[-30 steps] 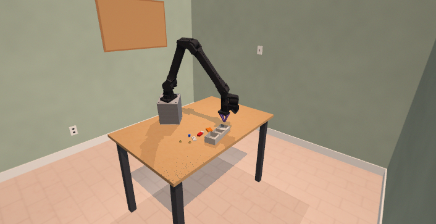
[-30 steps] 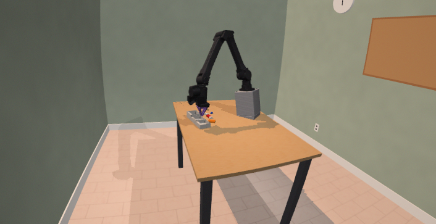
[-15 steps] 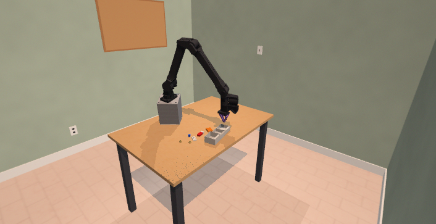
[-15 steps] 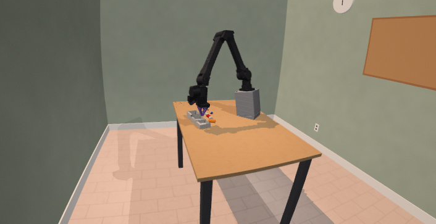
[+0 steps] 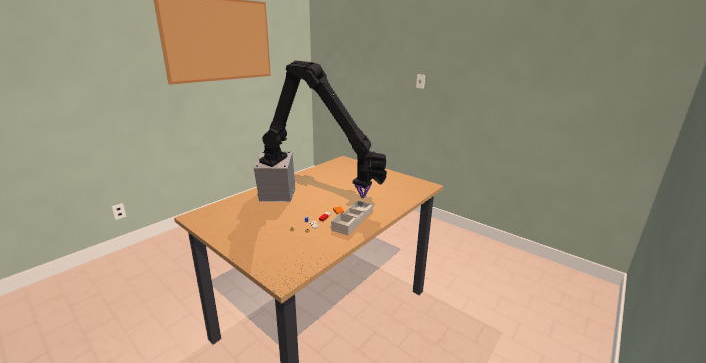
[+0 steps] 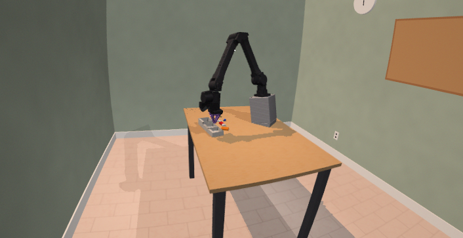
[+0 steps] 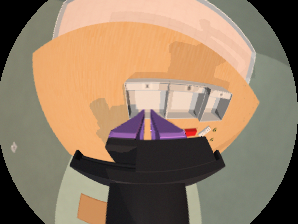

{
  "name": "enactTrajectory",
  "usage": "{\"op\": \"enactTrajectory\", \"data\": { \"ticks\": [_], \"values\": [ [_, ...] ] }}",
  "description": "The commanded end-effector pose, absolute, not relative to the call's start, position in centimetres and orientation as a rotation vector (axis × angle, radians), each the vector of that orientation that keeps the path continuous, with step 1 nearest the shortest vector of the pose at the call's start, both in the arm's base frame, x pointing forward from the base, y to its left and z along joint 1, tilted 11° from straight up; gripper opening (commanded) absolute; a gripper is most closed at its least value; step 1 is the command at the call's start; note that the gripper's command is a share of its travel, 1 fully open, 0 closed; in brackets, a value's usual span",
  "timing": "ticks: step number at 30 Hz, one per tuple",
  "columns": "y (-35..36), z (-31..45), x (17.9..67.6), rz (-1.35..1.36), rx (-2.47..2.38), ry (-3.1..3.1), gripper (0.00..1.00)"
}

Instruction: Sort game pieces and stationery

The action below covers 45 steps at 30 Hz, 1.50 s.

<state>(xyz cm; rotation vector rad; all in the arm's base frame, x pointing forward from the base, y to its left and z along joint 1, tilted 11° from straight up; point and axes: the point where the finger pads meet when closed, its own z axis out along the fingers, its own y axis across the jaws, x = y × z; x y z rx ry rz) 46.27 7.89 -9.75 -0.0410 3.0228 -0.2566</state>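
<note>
Three grey bins (image 5: 352, 216) stand joined in a row near the right table edge; their letters are too small to read. My gripper (image 5: 362, 194) hangs shut a little above the far bin, with nothing visible between its purple fingers. An orange block (image 5: 338, 209) and a red-and-white piece (image 5: 324, 216) lie beside the bins. A white domino (image 5: 314, 224), a small blue piece (image 5: 305, 219) and two tiny yellowish pieces (image 5: 292, 228) lie further left. The wrist view shows the bins (image 7: 178, 99) and the red piece (image 7: 190, 133).
The arm's grey base block (image 5: 274, 176) stands at the back left of the table. The bins (image 6: 210, 126) sit close to the table's edge in the exterior view, with the gripper (image 6: 214, 119) above them.
</note>
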Motion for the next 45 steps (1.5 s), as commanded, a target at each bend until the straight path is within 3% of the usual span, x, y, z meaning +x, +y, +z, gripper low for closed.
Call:
{"op": "enactTrajectory", "data": {
  "ticks": [1, 15, 33, 45],
  "values": [
    [8.6, -10.5, 45.9, -0.261, -0.049, 3.021, 0.08],
    [8.5, -10.6, 45.7, -0.263, -0.050, 3.024, 0.08],
    [11.6, 6.0, 46.6, -0.228, -0.038, 2.959, 0.08],
    [10.1, 3.1, 44.8, -0.264, -0.025, 3.027, 0.08]
  ]
}}
